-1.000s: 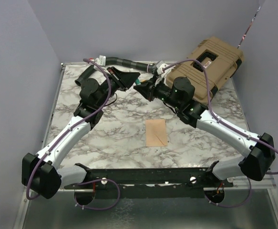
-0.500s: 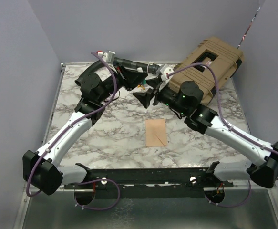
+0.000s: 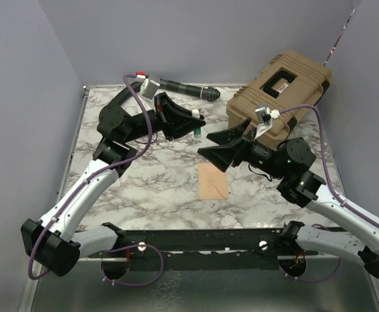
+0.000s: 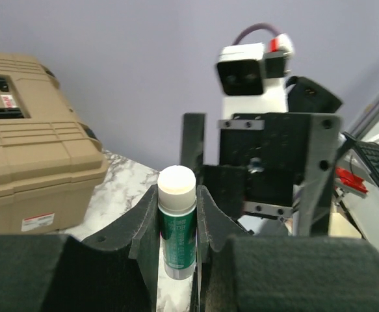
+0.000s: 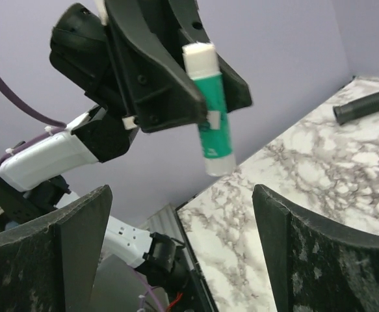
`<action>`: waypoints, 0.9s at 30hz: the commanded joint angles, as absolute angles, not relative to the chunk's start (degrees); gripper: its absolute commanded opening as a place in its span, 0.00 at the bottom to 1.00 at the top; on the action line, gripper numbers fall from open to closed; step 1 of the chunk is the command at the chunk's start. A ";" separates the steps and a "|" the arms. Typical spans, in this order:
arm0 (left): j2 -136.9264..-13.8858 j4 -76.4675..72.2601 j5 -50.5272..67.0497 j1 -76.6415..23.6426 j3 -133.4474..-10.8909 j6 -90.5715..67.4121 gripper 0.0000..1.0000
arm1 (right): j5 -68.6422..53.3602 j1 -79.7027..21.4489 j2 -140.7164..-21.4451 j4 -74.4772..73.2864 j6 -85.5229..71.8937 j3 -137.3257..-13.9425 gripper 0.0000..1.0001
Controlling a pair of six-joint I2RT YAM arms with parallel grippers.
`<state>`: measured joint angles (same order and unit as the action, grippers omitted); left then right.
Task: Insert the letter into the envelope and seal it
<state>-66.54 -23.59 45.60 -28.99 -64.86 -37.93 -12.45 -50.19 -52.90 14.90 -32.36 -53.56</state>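
The peach envelope (image 3: 212,181) lies flat on the marble table (image 3: 143,188), in front of both grippers. The letter is out of view. My left gripper (image 3: 196,125) (image 4: 177,195) is raised over the back middle of the table, shut on a green glue stick (image 3: 196,132) (image 4: 176,227) with a white end. The stick (image 5: 210,117) hangs upright between its black fingers. My right gripper (image 3: 216,146) (image 5: 179,195) faces it from the right, a short gap away. It is wide open with nothing between its fingers.
A tan hard case (image 3: 280,91) (image 4: 26,162) sits at the back right corner. A black tube (image 3: 182,86) (image 5: 368,104) lies along the back edge. Purple walls close in the table on the left, back and right.
My right gripper has opened and drawn back to the right and nearer, away from the left gripper. The left gripper has shifted slightly right, still holding the glue stick.
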 commanded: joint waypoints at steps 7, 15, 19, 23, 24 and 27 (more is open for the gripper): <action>-64.32 -26.23 48.67 -29.05 -66.87 -52.82 0.00 | -21.44 -50.36 -58.30 34.32 -40.98 -51.24 0.76; -62.19 -27.77 46.76 -29.00 -65.52 -56.11 0.00 | -25.62 -50.36 -63.78 42.39 -44.70 -52.49 0.34; -61.49 -27.86 46.70 -29.05 -64.66 -56.08 0.00 | -24.46 -50.38 -63.37 43.77 -44.36 -51.35 0.29; -61.18 -27.86 46.51 -29.01 -64.16 -55.69 0.00 | -24.05 -50.36 -62.97 43.22 -43.09 -51.48 0.45; -61.17 -27.86 46.42 -29.00 -64.16 -55.53 0.00 | -24.05 -50.36 -63.06 43.16 -43.07 -51.70 0.47; -61.38 -27.86 46.17 -29.00 -64.23 -55.24 0.00 | -24.33 -50.36 -63.40 43.28 -43.30 -52.04 0.49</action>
